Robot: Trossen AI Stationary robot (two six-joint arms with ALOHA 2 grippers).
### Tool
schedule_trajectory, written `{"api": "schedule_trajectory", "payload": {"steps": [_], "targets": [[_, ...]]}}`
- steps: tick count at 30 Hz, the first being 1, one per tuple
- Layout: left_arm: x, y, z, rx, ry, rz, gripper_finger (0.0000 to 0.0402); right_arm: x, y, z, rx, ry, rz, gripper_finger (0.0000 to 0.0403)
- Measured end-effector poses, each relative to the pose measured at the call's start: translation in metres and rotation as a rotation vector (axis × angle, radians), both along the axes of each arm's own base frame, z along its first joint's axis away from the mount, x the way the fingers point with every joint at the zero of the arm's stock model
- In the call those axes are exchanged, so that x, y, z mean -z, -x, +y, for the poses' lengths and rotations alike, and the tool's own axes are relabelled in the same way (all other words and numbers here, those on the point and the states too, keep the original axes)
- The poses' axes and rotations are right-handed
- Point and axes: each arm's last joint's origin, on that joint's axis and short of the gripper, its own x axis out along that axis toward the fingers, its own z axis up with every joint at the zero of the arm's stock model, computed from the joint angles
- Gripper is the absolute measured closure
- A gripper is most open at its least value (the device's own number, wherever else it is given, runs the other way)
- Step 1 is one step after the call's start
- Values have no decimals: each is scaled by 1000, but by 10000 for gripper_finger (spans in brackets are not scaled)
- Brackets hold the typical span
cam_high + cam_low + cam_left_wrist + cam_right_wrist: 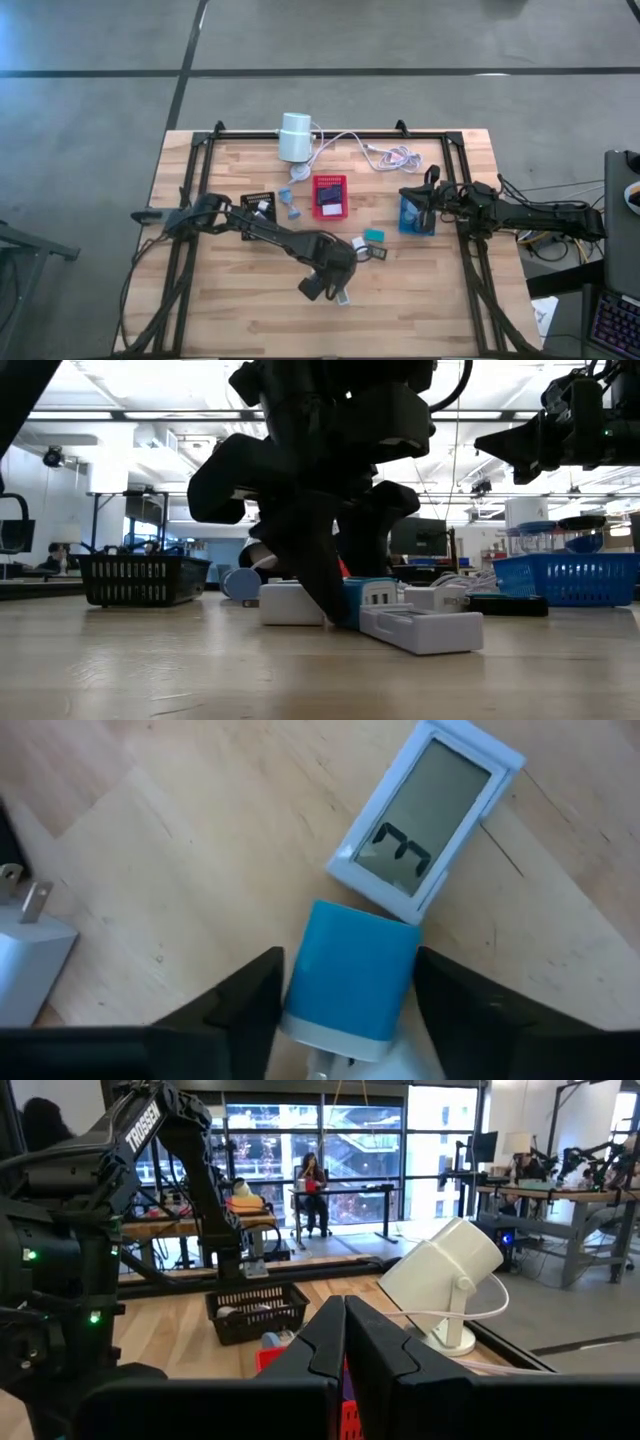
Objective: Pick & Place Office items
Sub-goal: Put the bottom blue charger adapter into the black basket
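Now, from above, the left gripper (335,288) is seen low over the front middle of the table (420,310), among small office items; a teal piece (375,234) and a white block (358,243) lie just beside it. A black tray (258,203), a red tray (329,196) and a blue tray (416,215) are spread across the middle; the red one holds a dark rectangular item and a white card. The right gripper (408,193) is held above the blue tray.

At table height, a blue block (352,600) is touched by a dark finger, with a white clip-like piece (420,628) lying flat in front.

In the left wrist view, the blue block (350,975) is framed by the two fingers (245,1000), spread partly and standing close at either side; whether it is pinched cannot be told. Its long axis points away from the gripper, toward a white rectangular piece (425,820) lying askew and touching its far end.

In the right wrist view, the right gripper's fingers (320,1345) are pressed together, nothing between them.
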Motion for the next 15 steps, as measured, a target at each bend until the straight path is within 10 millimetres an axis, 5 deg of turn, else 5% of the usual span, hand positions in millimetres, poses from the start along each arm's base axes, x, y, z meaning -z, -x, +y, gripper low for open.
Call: {"api": "schedule_trajectory", "payload": {"steps": [5,12,15], "targets": [[0,0,0,1,1,-2,277,0,0,0,0,0,1,394],[-6,3,-1,18,5,2,279,0,0,0,0,-1,4,394],[-27,7,1,7,5,-32,279,1,0,0,0,-3,10,394]]}}
